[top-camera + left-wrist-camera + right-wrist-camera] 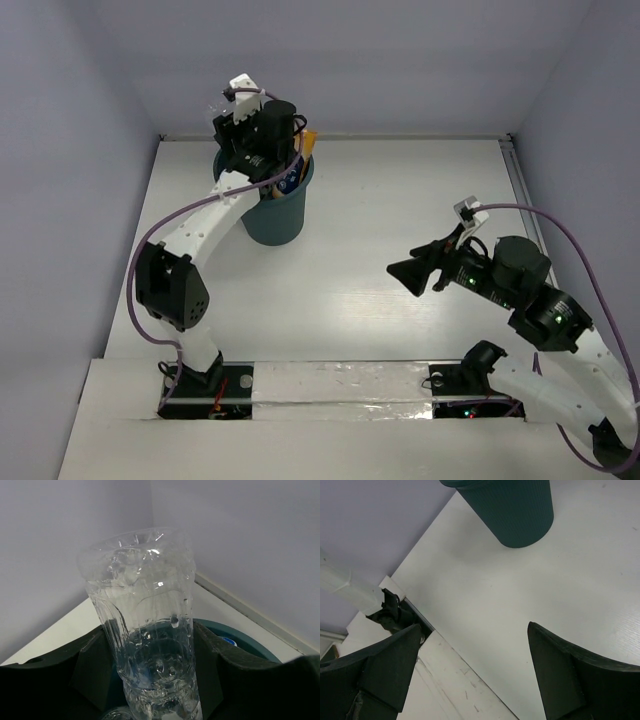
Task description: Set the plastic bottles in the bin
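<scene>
The fingers [570,675] of the right gripper [472,675] stand wide apart with nothing between them above the white tabletop [495,595], and the dark teal bin [515,510], its wall ribbed, stands upright farther off.

The dark teal bin [275,215] stands upright on the white table [400,200], toward its far-left part.

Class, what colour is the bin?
Dark teal; the bin shows best in the right wrist view.

Outstretched left hand [155,655] clamps a clear bottle [145,620]; right hand [475,670] gapes wide.
</scene>
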Tool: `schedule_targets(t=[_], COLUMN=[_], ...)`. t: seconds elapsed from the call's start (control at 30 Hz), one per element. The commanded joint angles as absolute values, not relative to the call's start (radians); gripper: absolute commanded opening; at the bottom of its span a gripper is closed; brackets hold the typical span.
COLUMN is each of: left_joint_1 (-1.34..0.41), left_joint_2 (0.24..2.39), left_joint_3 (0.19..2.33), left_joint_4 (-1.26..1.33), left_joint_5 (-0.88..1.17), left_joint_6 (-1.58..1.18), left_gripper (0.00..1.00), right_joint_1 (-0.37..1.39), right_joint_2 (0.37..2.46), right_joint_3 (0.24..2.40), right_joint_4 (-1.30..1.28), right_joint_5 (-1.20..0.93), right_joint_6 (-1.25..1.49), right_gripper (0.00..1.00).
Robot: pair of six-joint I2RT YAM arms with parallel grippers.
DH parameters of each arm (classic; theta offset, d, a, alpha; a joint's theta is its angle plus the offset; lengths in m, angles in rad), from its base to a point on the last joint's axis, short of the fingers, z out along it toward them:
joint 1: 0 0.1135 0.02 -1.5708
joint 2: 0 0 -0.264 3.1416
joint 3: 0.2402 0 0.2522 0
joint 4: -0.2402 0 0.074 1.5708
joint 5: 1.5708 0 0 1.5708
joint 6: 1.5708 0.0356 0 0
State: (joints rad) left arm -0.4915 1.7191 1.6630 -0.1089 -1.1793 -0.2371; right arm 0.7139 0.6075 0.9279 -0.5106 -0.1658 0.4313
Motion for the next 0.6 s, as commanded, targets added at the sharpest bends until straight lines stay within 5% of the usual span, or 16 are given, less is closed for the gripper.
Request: schedule_targets(t=[0.0, 0.13, 0.27, 0.37, 0.57], left_joint_1=[-0.503, -0.544, -0.590, -0.603, -0.612], left_joint_2=[1.664, 1.623, 1.594, 1.580, 1.531], left_joint_3=[1.635, 1.516, 1.466, 1.518, 1.736], left_joint_4=[-0.006, 0.040, 0.002, -0.101, -0.248], left_joint_5=[-1.184, -1.170, -1.152, -1.118, -1.010], left_joint_6=[-0.262, -0.278, -0.333, -0.395, -0.428], left_gripper=[0.43, 0.52, 0.87, 0.98, 0.99], right_joint_1=[0.715, 0.715, 0.715, 0.715, 0.715], right_joint_2=[0.620, 0.627, 0.646, 0.663, 0.698], right_joint_3=[0.928, 0.923, 0.927, 0.940, 1.018], right_joint_4=[-0.454, -0.437, -0.417, -0.402, -0.417], right_joint_5=[-0.180, -0.147, -0.140, -0.124, -0.046], right_joint_6=[0.443, 0.452, 0.462, 0.462, 0.414], right_gripper=[0.92, 0.92, 0.92, 0.92, 0.95])
